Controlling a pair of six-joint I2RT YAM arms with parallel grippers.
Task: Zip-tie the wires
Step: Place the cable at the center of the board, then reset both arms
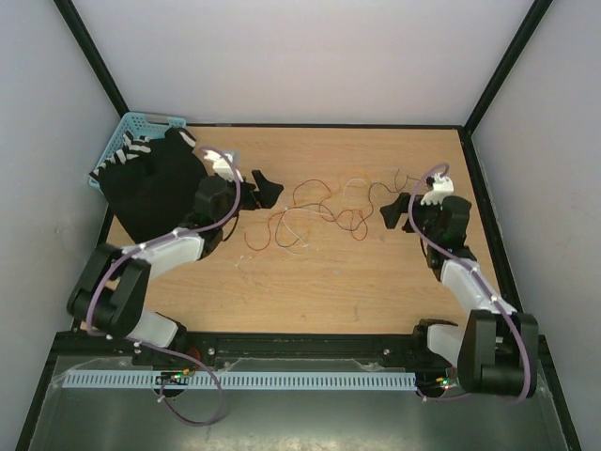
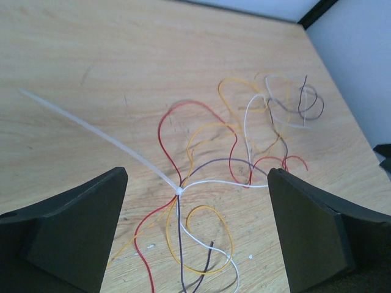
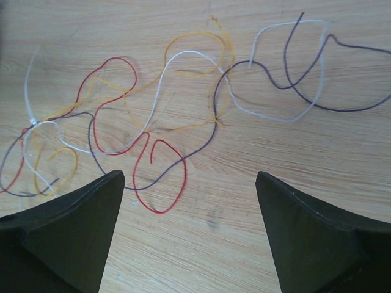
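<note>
The wires [image 1: 324, 214] lie in a loose tangle of red, orange, purple and white strands on the wooden table [image 1: 376, 282], between the two arms. A white zip tie [image 2: 179, 191] is cinched round the strands at one spot, its long tail slanting away to the upper left. My left gripper [image 2: 197, 174] [image 1: 272, 191] hovers open over that spot with nothing between its fingers. My right gripper [image 3: 189, 177] [image 1: 387, 211] is open over the other end of the wires [image 3: 185, 174], with the zip tie [image 3: 32, 121] at its far left. The white strand [image 2: 225, 182] lies on the table, well below the left fingers' tips.
A blue basket [image 1: 131, 122] sits at the back left, with a large black cloth [image 1: 155, 193] spread in front of it beside the left arm. A white slotted rail [image 1: 282, 381] runs along the near edge. Black frame posts and pale walls bound the table.
</note>
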